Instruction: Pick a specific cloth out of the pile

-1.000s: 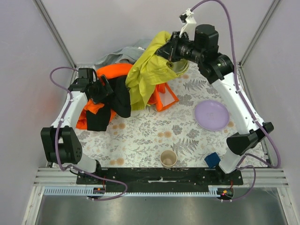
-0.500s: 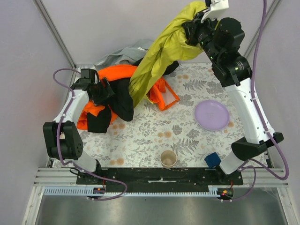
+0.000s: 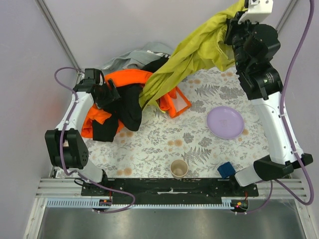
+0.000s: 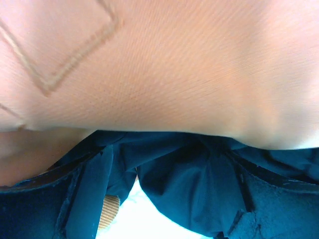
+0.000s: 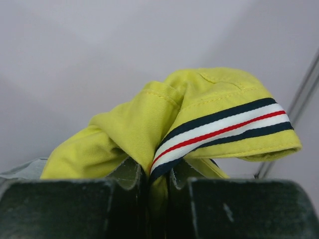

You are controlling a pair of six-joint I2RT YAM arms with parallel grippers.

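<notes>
The yellow-green cloth [image 3: 194,55] hangs stretched from my right gripper [image 3: 233,22], which is raised high at the back right. Its lower end still lies on the pile [image 3: 119,82] of orange, black and grey garments at the back left. In the right wrist view my right gripper [image 5: 157,174] is shut on a fold of the cloth [image 5: 134,124] with a striped trim. My left gripper [image 3: 110,94] rests in the pile on the black garment. In the left wrist view its jaws stand wide apart with dark fabric [image 4: 189,184] between them and orange fabric [image 4: 159,64] close above.
A purple plate [image 3: 225,122] lies at the right. A paper cup [image 3: 179,168] and a small blue object [image 3: 225,169] stand near the front edge. A grey garment [image 3: 134,57] lies behind the pile, by the back wall.
My right gripper has risen and moved right and back with the yellow-green cloth, pulling it taut off the pile. My left gripper has stayed on the pile.
</notes>
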